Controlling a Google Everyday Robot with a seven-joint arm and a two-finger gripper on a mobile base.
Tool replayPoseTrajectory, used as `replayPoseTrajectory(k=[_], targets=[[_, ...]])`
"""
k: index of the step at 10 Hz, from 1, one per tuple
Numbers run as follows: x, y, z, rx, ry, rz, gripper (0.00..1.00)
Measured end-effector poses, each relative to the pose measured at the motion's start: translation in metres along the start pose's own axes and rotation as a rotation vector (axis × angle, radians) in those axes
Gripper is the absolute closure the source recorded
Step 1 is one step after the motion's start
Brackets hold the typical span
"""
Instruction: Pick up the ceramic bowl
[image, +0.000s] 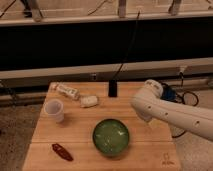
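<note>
We hang our gripper (142, 115) just right of the ceramic bowl (111, 137), ready to reach its rim; open or closed, we cannot tell.

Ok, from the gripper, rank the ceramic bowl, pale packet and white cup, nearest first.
The gripper hangs over the table's right side.
1. ceramic bowl, front centre
2. pale packet, back middle
3. white cup, far left

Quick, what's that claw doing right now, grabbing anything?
Claw: at the arm's tip, just right of the green bowl on the table; open or closed cannot be told.
</note>
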Motion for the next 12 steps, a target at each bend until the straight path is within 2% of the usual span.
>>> replayPoseTrajectory(k=[4,12], targets=[[-0.007,-0.003,0.004,0.004,0.006,-0.08,0.2],[-0.018,-0.009,0.008,0.012,-0.006,-0.213,0.2]])
